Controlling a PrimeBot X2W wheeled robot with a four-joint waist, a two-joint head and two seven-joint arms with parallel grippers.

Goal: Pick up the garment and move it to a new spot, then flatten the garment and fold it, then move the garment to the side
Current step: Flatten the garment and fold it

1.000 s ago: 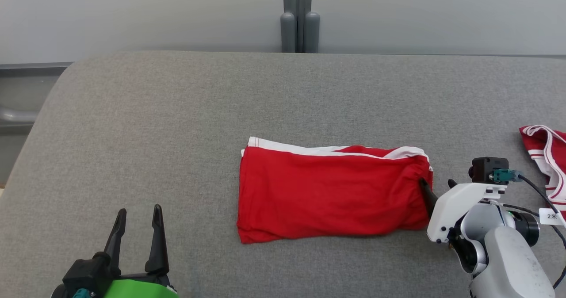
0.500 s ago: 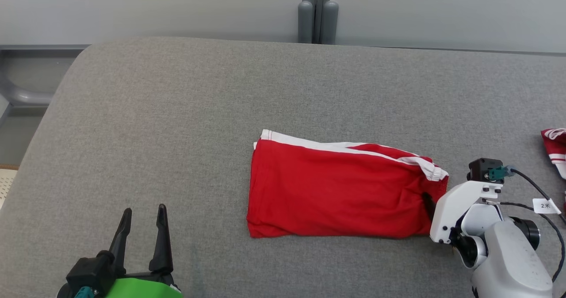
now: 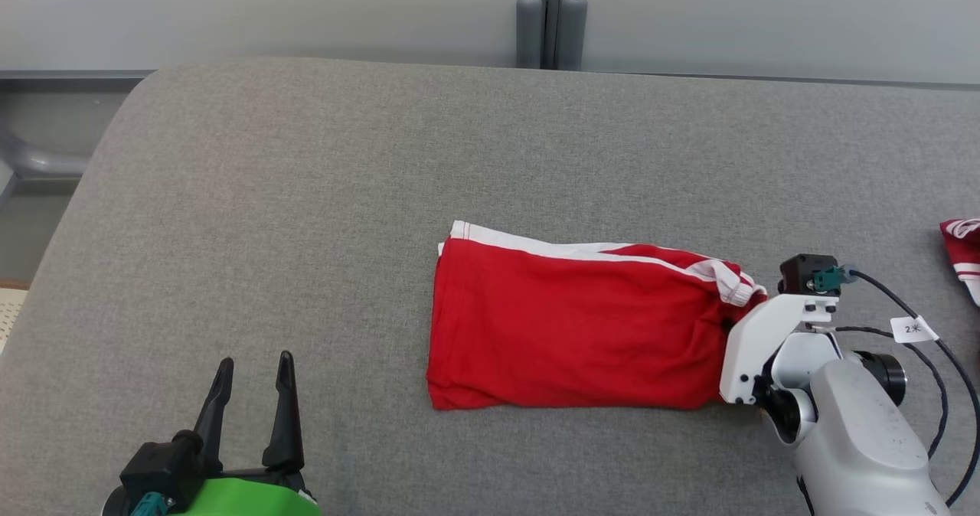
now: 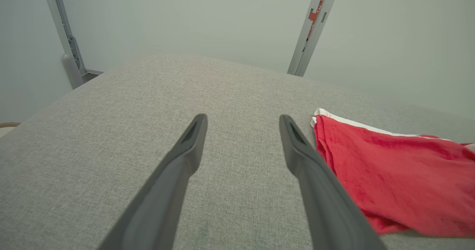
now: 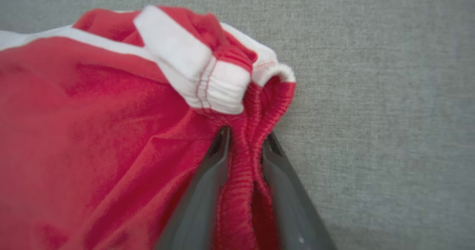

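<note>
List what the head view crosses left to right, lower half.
left gripper → red garment → right gripper, pinching the garment's right end → white cable tag → second red-and-white cloth at the right edge.

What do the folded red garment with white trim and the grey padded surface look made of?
Folded red garment with white trim: soft matte knit, probably cotton blend; creases limply, waistband shows gathered elastic ribbing. Grey padded surface: matte woven upholstery cloth, by its fine flecked weave.
</note>
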